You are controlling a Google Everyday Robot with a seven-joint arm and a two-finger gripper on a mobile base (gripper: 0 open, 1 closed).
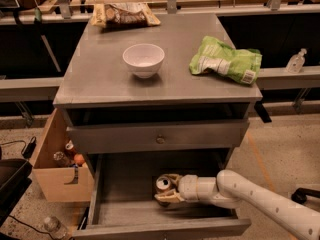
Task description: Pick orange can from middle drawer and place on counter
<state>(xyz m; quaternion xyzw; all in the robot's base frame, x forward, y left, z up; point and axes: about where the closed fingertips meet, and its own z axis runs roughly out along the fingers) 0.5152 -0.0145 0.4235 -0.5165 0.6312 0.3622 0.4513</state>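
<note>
The orange can (163, 184) stands upright on the floor of the open middle drawer (125, 194), its silver top showing. My gripper (167, 187) reaches in from the right on a white arm (260, 199). Its two tan fingers (168, 198) sit on either side of the can and are closing on it. The can still rests on the drawer floor. The grey counter (100, 79) is the cabinet top above the drawers.
On the counter stand a white bowl (143, 59), a green snack bag (226, 60) and a brown snack bag (124, 15). A shallower drawer with a round knob (160, 139) juts out above the can. A cardboard box (57, 159) of items stands on the left.
</note>
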